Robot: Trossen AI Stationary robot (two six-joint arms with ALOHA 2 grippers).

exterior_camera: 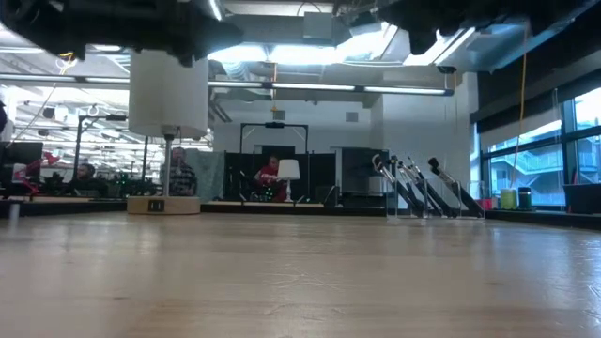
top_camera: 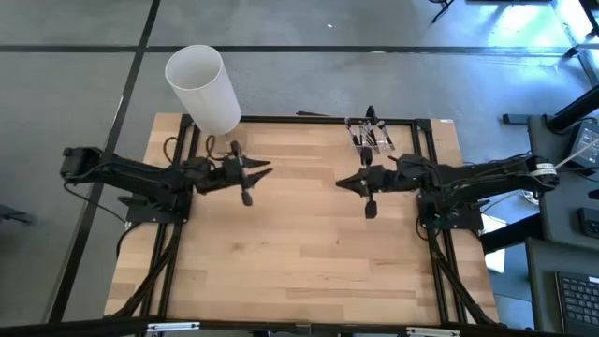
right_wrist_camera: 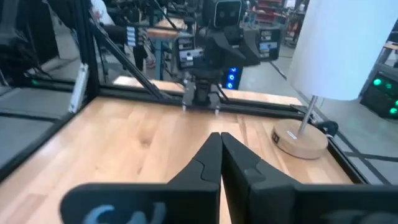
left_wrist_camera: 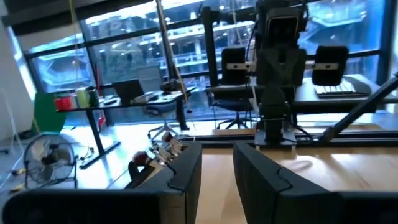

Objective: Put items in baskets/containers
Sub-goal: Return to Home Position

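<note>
- Spanning most of the high view, the wooden table [top_camera: 299, 262] carries a white lamp [top_camera: 201, 84] at its far edge.
- My left pincer [top_camera: 265, 170] hangs above the wood near the lamp, on its nearer side, fingers parted by a narrow gap and holding nothing.
- My right pincer [top_camera: 342, 183] hangs farther from the lamp, facing the left one, fingers pressed together and empty.
- The clear holder [top_camera: 379, 142] stands well apart from the lamp, along the same far edge.
- The makeup brushes [top_camera: 371, 124] lean tilted inside it.
</note>
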